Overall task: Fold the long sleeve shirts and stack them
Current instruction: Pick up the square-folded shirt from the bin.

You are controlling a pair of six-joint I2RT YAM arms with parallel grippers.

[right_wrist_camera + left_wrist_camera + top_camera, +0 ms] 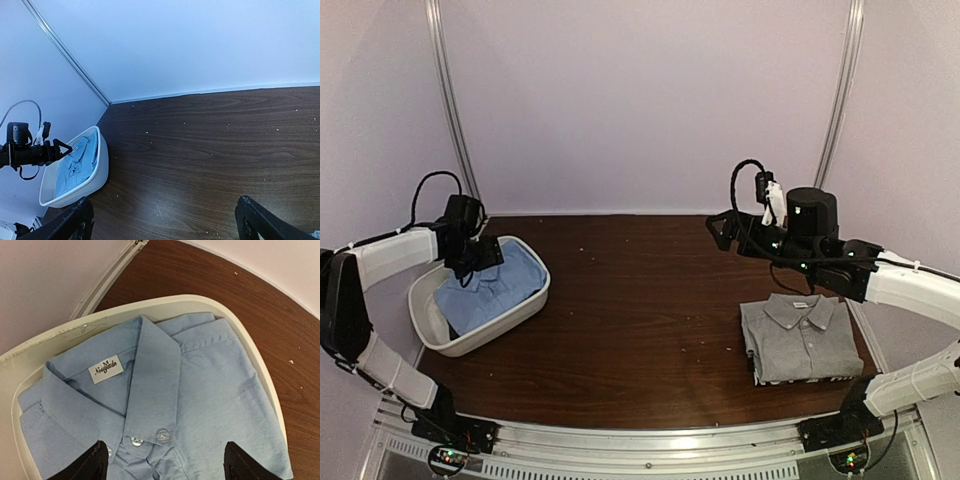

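While the left gripper [480, 262] hangs over the white tub [470, 345] at the table's [640, 300] left side, its jaws stand spread, gripping nothing. The light blue shirt [200, 390] lies folded inside that tub, collar uppermost; contact with the fingertips [92, 462] cannot be determined. The grey shirt [800, 340] lies folded on the table at right. Behind it, the right gripper [723, 232] is raised, jaws wide apart and empty.

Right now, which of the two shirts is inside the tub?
The light blue shirt: it lies in the white tub at the left, while the grey shirt sits folded on the wooden table at the right.
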